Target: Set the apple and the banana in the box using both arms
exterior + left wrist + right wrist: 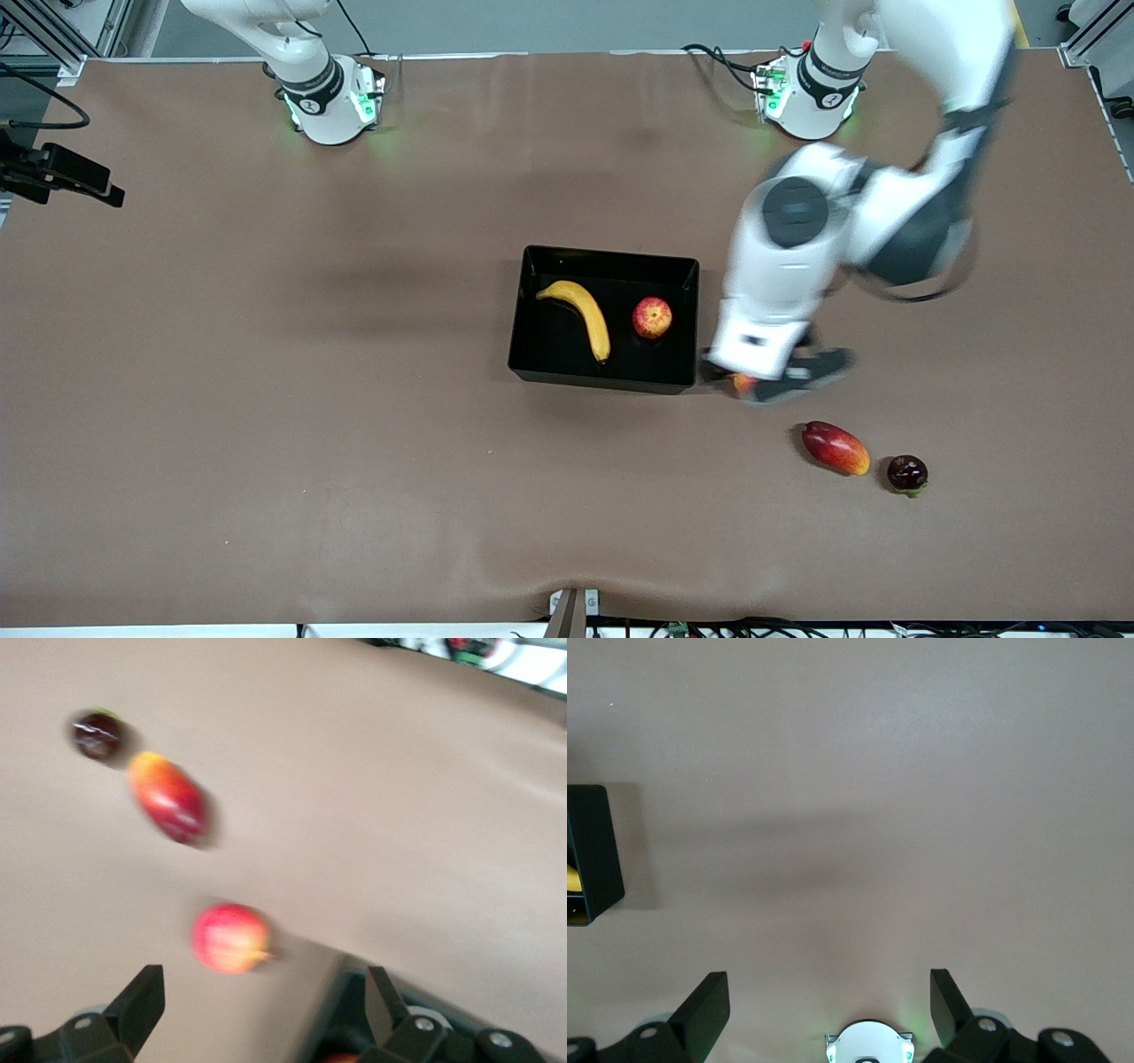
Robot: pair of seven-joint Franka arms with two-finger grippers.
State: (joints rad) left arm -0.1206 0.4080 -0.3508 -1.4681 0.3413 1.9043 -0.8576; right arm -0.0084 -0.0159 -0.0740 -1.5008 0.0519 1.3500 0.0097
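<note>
You're looking at a robotics lab: two white jointed arms [797,266] bolted to a brown-covered table [266,443], aluminium frame rails [53,35] and loose black cables [718,58] around its edges.

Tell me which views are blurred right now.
Front view: only the left arm smears; banana and apple in the box stay crisp. Left wrist view: all smeared, including the mango. Right wrist view: sharp, soft shadows.

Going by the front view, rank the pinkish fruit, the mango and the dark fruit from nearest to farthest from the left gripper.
1. Pinkish round fruit: right under the open left gripper, beside the box.
2. Mango: nearer the front camera.
3. Dark fruit: beside the mango, away from the left gripper.
</note>
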